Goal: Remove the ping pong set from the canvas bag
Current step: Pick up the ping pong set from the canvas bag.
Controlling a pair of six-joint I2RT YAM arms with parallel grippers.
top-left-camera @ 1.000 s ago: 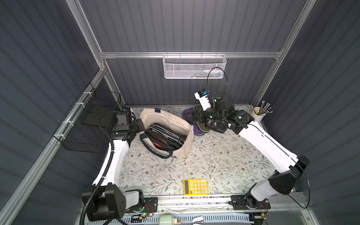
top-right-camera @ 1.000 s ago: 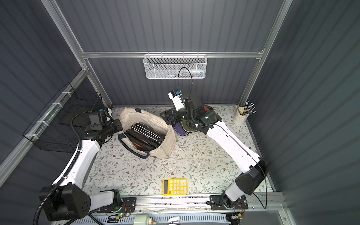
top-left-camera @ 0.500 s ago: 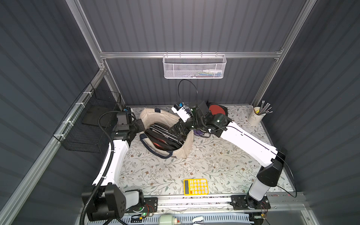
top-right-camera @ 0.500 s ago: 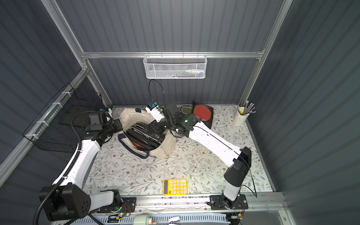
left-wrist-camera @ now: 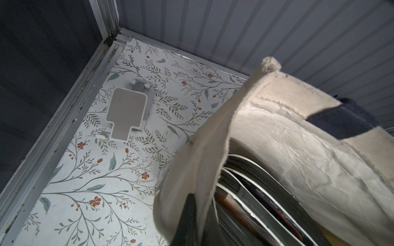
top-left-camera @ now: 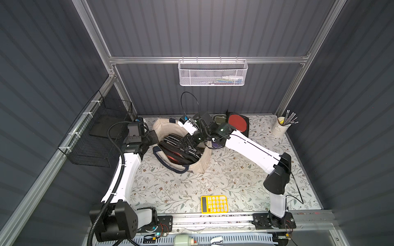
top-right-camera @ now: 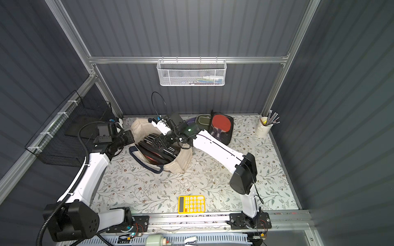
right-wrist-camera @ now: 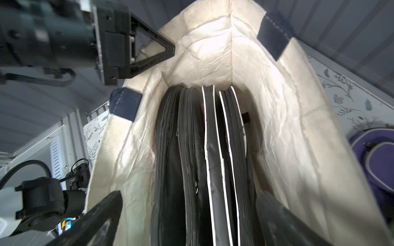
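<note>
Looking at how things lie, I'd call this partway done; one zip case [top-right-camera: 229, 135] is lying opened at the back of the floral table [top-left-camera: 191, 187], outside the canvas bag [top-left-camera: 203, 158], with a red paddle [top-right-camera: 221, 124] showing in it, so that bit of the ping pong kit looks to be out. The rest isn't. The bag sits toward the back on the left arm's side with its mouth gaping, and the right wrist view shows a row of black cases [right-wrist-camera: 170, 159] standing on edge inside, a couple with white trim.

The left gripper [top-left-camera: 155, 136] is pressed together on the bag's rim, pinching the cloth, which I'd guess is there to keep the mouth open. The right gripper [top-left-camera: 187, 143] is spread wide and hangs in the mouth right over the cases, holding nothing; can't tell whether its tips touch them.

What's left, as I read it: close on one case, lift it clear of the cloth and set it down near the opened one. They're packed tight, so a pull might drag a neighbour or the bag along, though that rim pinch should help. The yellow calculator [top-left-camera: 214, 204] at the front and the pen cup [top-left-camera: 280, 127] in the back corner are well out of the way.
</note>
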